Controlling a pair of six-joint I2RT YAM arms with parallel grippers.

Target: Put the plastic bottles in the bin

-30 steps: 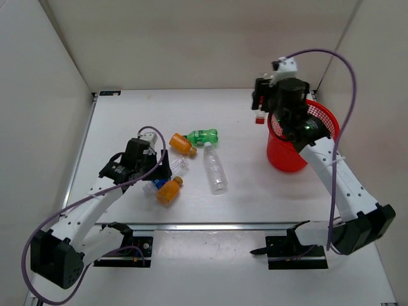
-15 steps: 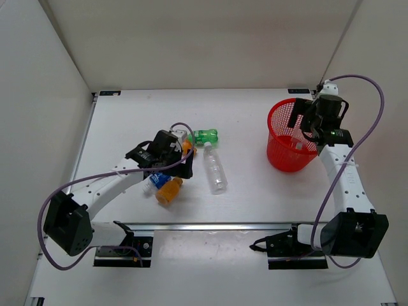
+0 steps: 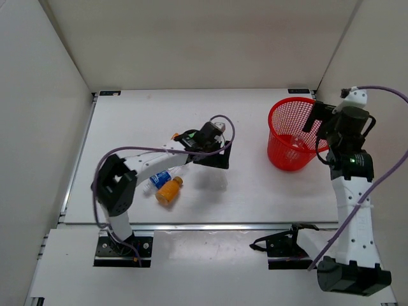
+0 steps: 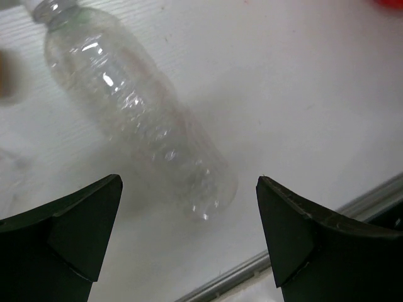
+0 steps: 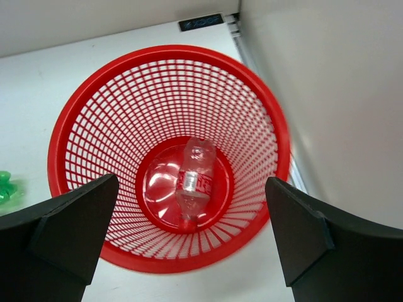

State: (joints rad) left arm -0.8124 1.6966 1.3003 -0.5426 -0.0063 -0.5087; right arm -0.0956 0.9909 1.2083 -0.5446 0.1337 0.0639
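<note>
Upright red mesh bin [image 5: 94, 126], red-labelled bottle [image 5: 194, 182] flat on its floor — orange bottle [image 3: 169, 190] and blue-labelled bottle [image 3: 157, 180] outside.

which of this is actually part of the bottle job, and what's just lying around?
Job:
- red mesh bin
- red-label clear bottle, lying in it
- long clear bottle
- orange bottle
- blue-label bottle
- green bottle, only its edge showing

Not the job:
- purple cable
- black corner bracket
</note>
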